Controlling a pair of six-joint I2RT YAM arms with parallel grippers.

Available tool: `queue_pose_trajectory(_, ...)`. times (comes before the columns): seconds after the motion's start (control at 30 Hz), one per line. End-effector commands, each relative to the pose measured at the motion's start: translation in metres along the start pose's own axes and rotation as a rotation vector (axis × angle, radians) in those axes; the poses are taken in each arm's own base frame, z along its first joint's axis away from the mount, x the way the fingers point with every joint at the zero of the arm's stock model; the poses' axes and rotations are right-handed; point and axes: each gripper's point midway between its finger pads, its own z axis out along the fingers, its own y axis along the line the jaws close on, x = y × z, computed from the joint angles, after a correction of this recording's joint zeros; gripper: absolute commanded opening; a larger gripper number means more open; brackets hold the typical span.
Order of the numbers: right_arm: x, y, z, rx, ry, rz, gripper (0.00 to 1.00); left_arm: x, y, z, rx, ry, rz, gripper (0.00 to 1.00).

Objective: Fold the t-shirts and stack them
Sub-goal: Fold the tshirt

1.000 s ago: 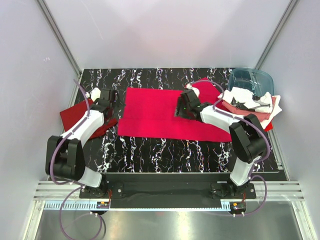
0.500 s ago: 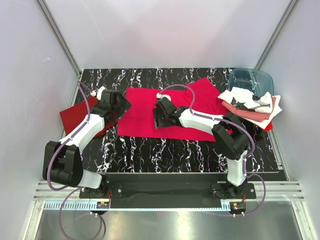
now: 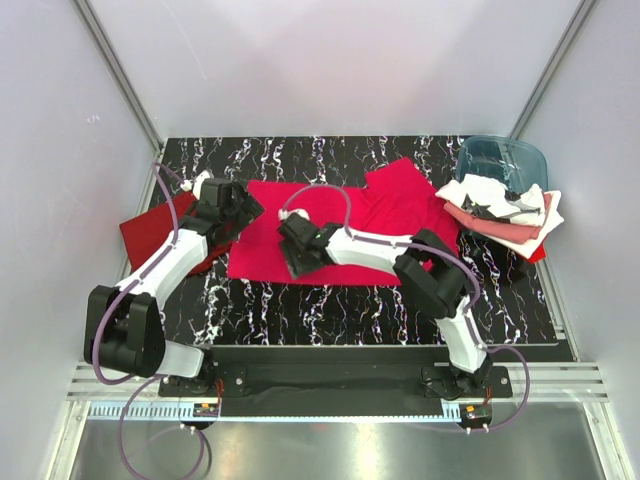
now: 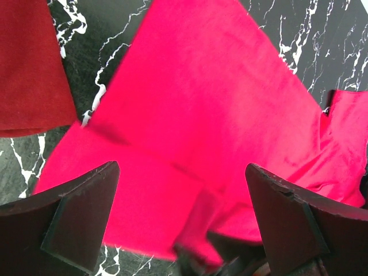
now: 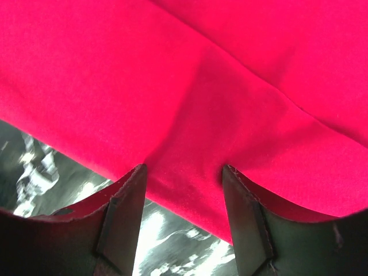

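The bright crimson t-shirt [image 3: 400, 205] lies spread over the middle of the black marbled table [image 3: 330, 305]. My right gripper [image 3: 293, 255] reaches across it and rests near its front-left hem. In the right wrist view its jaws [image 5: 184, 168] stand partly apart, with the tips pressing into the crimson cloth [image 5: 190, 69]. My left gripper [image 3: 240, 205] hovers open over the shirt's back-left corner [image 4: 195, 103] with nothing between its jaws [image 4: 181, 167]. The left wrist view shows a raised ridge of cloth by the right gripper [image 4: 198, 261]. The darker red shirt [image 3: 145, 230] lies at the far left [image 4: 29, 63].
A pile of white, salmon pink and red shirts [image 3: 500, 205] sits at the right edge. The translucent blue-teal tub [image 3: 500, 160] stands behind it in the back right corner. Grey walls close in the table on three sides.
My right gripper has swept left across the crimson shirt, from right of its centre to its front-left part. The shirt shifted slightly left. My left gripper moved right, over the shirt's corner.
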Motion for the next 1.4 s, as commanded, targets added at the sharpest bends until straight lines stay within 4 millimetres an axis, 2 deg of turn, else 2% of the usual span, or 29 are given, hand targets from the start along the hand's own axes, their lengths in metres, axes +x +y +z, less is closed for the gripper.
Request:
queue_pose_trajectory(0.0, 0.026, 0.022, -0.008, -0.028, 0.090, -0.080, 0.62, -0.018, -0.008, -0.004, 0.020, -0.063, 0.023, 0.99)
queue_pose_trajectory(0.1, 0.028, 0.036, -0.019, -0.064, 0.079, -0.096, 0.62, -0.018, -0.006, 0.001, 0.005, -0.061, 0.037, 0.99)
queue_pose_trajectory(0.17, 0.020, 0.035, -0.031, -0.065, 0.044, -0.088, 0.63, -0.022, -0.005, 0.004, -0.002, -0.082, 0.035, 0.99)
queue_pose_trajectory(0.23, 0.011, 0.024, -0.039, -0.019, -0.013, -0.076, 0.66, -0.024, 0.001, 0.012, -0.029, -0.089, 0.027, 0.99)
queue_pose_trajectory(0.27, -0.004, 0.020, -0.053, -0.012, -0.074, -0.058, 0.68, -0.026, 0.002, 0.016, -0.028, -0.092, 0.021, 0.99)
queue_pose_trajectory(0.3, -0.010, 0.016, -0.060, 0.000, -0.099, -0.050, 0.69, -0.025, 0.009, 0.027, -0.048, -0.075, 0.001, 0.99)
queue_pose_trajectory(0.37, -0.028, 0.007, -0.080, -0.013, -0.151, -0.010, 0.69, -0.024, 0.007, 0.039, -0.040, -0.030, -0.019, 0.99)
queue_pose_trajectory(0.43, -0.040, -0.011, -0.088, -0.030, -0.171, 0.043, 0.69, -0.021, 0.020, 0.059, -0.087, 0.009, -0.039, 0.98)
queue_pose_trajectory(0.5, -0.055, -0.023, -0.100, -0.053, -0.206, 0.088, 0.69, -0.031, 0.019, 0.069, -0.100, 0.003, -0.056, 0.98)
queue_pose_trajectory(0.6, -0.073, -0.053, -0.103, -0.032, -0.224, 0.163, 0.69, -0.041, 0.021, 0.089, -0.143, -0.009, -0.068, 0.97)
queue_pose_trajectory(0.63, -0.082, -0.071, -0.103, -0.013, -0.233, 0.205, 0.68, -0.043, 0.022, 0.094, -0.161, -0.007, -0.070, 0.97)
queue_pose_trajectory(0.67, -0.085, -0.082, -0.099, 0.000, -0.236, 0.234, 0.68, -0.036, 0.032, 0.104, -0.209, 0.024, -0.068, 0.97)
queue_pose_trajectory(0.7, -0.089, -0.091, -0.097, 0.016, -0.244, 0.254, 0.67, -0.052, 0.019, 0.108, -0.190, -0.001, -0.074, 0.97)
queue_pose_trajectory(0.73, -0.098, -0.116, -0.096, 0.050, -0.261, 0.299, 0.67, -0.054, 0.019, 0.113, -0.203, 0.005, -0.078, 0.96)
queue_pose_trajectory(0.77, -0.101, -0.128, -0.091, 0.071, -0.261, 0.333, 0.66, -0.054, 0.024, 0.120, -0.228, 0.019, -0.082, 0.96)
queue_pose_trajectory(0.83, -0.112, -0.158, -0.089, 0.105, -0.288, 0.396, 0.66, -0.070, 0.013, 0.125, -0.221, -0.004, -0.087, 0.95)
queue_pose_trajectory(0.87, -0.118, -0.189, -0.084, 0.137, -0.307, 0.460, 0.66, -0.072, 0.018, 0.126, -0.254, -0.006, -0.084, 0.95)
queue_pose_trajectory(0.9, -0.121, -0.202, -0.080, 0.139, -0.311, 0.487, 0.66, -0.079, 0.015, 0.134, -0.261, -0.016, -0.084, 0.95)
queue_pose_trajectory(0.93, -0.129, -0.230, -0.076, 0.158, -0.332, 0.535, 0.66, -0.079, 0.020, 0.136, -0.297, -0.010, -0.078, 0.94)
queue_pose_trajectory(0.97, -0.133, -0.243, -0.073, 0.167, -0.340, 0.558, 0.66, -0.080, 0.023, 0.140, -0.316, -0.008, -0.076, 0.94)
queue_pose_trajectory(1.1, -0.152, -0.290, -0.063, 0.189, -0.380, 0.603, 0.66, -0.077, 0.030, 0.162, -0.354, 0.024, -0.081, 0.93)
queue_pose_trajectory(1.13, -0.167, -0.296, -0.068, 0.190, -0.411, 0.598, 0.66, -0.077, 0.030, 0.164, -0.354, 0.028, -0.085, 0.93)
queue_pose_trajectory(1.17, -0.165, -0.303, -0.055, 0.203, -0.391, 0.576, 0.67, -0.080, 0.025, 0.166, -0.340, 0.023, -0.089, 0.91)
queue_pose_trajectory(1.2, -0.181, -0.313, -0.062, 0.223, -0.426, 0.569, 0.68, -0.079, 0.026, 0.170, -0.342, 0.028, -0.085, 0.90)
queue_pose_trajectory(1.23, -0.176, -0.322, -0.046, 0.252, -0.392, 0.566, 0.68, -0.082, 0.024, 0.170, -0.339, 0.024, -0.084, 0.90)
queue_pose_trajectory(1.27, -0.170, -0.327, -0.039, 0.279, -0.356, 0.547, 0.69, -0.089, 0.020, 0.170, -0.335, 0.013, -0.079, 0.89)
queue_pose_trajectory(1.3, -0.171, -0.333, -0.037, 0.312, -0.349, 0.537, 0.69, -0.091, 0.018, 0.170, -0.331, 0.010, -0.075, 0.87)
queue_pose_trajectory(1.33, -0.184, -0.341, -0.042, 0.331, -0.372, 0.535, 0.69, -0.090, 0.018, 0.173, -0.333, 0.011, -0.073, 0.87)
queue_pose_trajectory(1.37, -0.171, -0.347, -0.024, 0.359, -0.316, 0.527, 0.69, -0.092, 0.015, 0.174, -0.322, 0.011, -0.078, 0.86)
